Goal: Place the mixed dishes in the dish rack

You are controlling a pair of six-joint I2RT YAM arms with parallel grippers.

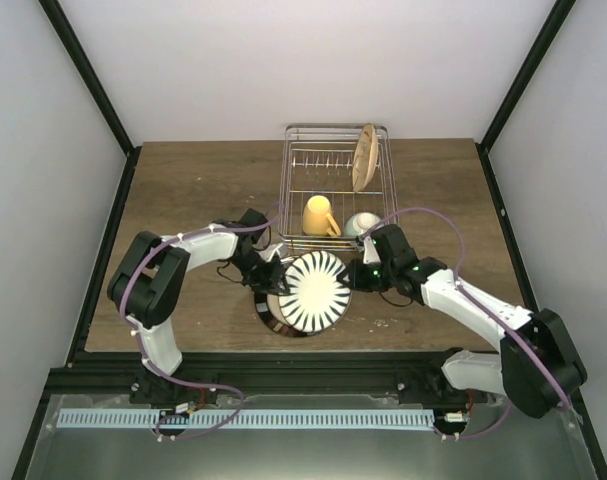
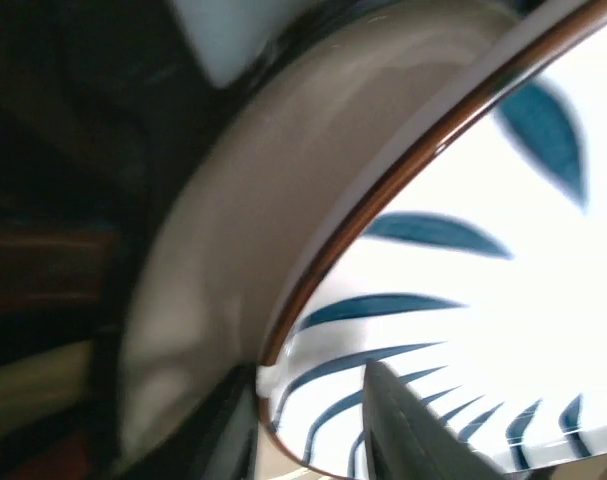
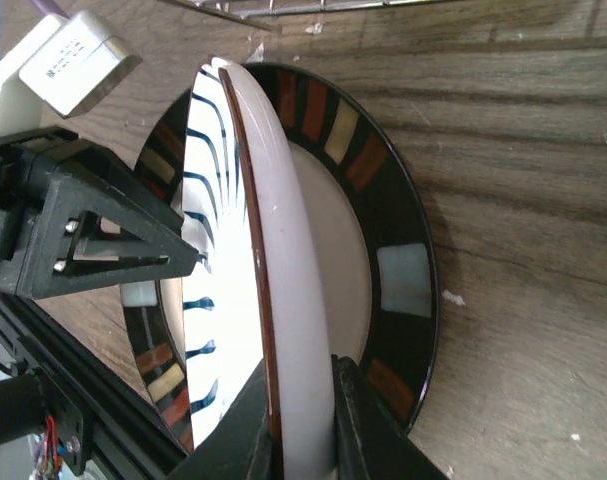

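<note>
A white plate with dark blue stripes point(image 1: 316, 291) stands tilted on edge over a dark-rimmed plate with coloured patches point(image 1: 268, 312) lying flat on the table. My right gripper point(image 1: 355, 275) is shut on the striped plate's right rim point(image 3: 283, 250), one finger on each face. My left gripper point(image 1: 268, 270) has its jaws astride the opposite rim point(image 2: 313, 290), one finger on the striped face point(image 2: 413, 430). The dark-rimmed plate also shows in the right wrist view point(image 3: 403, 280). The dish rack point(image 1: 298, 180) holds an upright orange-cream plate point(image 1: 364, 157), a yellow mug point(image 1: 320, 216) and a pale-teal bowl point(image 1: 361, 224).
The rack stands just behind the two plates, at the back centre of the wooden table point(image 1: 183, 190). Its front wire shows at the top of the right wrist view point(image 3: 283, 8). Black frame posts and white walls close in the table's sides.
</note>
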